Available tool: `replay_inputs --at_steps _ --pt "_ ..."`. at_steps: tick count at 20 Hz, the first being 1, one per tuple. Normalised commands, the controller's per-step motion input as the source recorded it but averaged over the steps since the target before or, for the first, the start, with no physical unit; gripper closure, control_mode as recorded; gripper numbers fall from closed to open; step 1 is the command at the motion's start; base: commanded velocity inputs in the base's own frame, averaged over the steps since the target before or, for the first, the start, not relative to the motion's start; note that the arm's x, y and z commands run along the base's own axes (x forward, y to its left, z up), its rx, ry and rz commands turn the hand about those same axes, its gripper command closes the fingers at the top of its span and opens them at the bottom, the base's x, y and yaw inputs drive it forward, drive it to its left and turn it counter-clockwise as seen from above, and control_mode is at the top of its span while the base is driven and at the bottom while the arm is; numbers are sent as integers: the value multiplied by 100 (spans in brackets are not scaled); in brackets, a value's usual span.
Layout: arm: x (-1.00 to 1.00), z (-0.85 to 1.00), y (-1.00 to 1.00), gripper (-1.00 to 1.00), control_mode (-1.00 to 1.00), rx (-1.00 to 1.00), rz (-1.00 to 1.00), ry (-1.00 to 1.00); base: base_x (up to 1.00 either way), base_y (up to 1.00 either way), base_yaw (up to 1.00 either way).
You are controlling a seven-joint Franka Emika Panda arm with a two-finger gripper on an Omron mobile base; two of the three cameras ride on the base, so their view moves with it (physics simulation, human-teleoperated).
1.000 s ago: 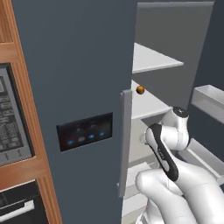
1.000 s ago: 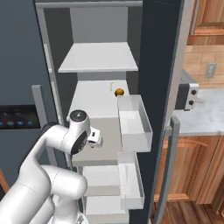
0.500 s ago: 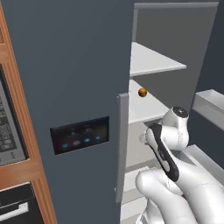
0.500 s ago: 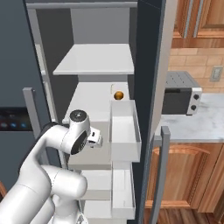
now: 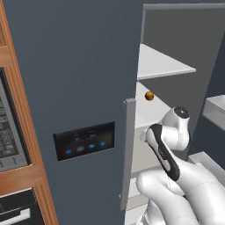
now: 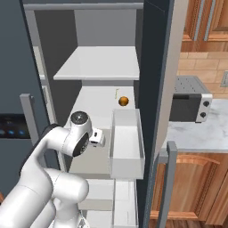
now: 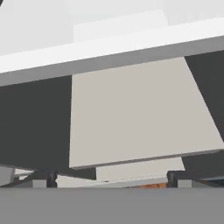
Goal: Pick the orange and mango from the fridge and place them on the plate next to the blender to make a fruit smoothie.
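Fingers (image 7: pixel 111 177): tips set wide apart, holding nothing, facing the fridge (image 6: pixel 153 67) shelves. Orange (image 6: pixel 124 101): far on the middle white shelf (image 6: pixel 95 100), well beyond the arm. Door bin (image 6: pixel 126 144): right of arm.

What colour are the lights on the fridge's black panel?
Blue, on the fridge door's black panel; clearest in the left base view.

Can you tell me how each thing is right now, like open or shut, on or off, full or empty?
Fridge: left door shut, right door swung open.
Black panel: blue lights on.
Small orange-brown fruit: sitting on a white shelf, untouched.
Door bin: empty.
Gripper: open, holding nothing.
Microwave: door shut.
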Motion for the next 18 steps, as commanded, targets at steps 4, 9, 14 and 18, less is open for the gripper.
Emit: replay_inputs --at_steps 4,9,14,18 --pt "39 45 -23 -100 -100 -5 -8 -26 0 0 0" --pt "42 51 -24 -100 -100 -6 -17 -9 0 0 0" --pt "50 57 -36 -100 -100 -1 -15 0 0 0 0" --pt "57 31 -41 -100 -100 0 -2 0 0 0 0"
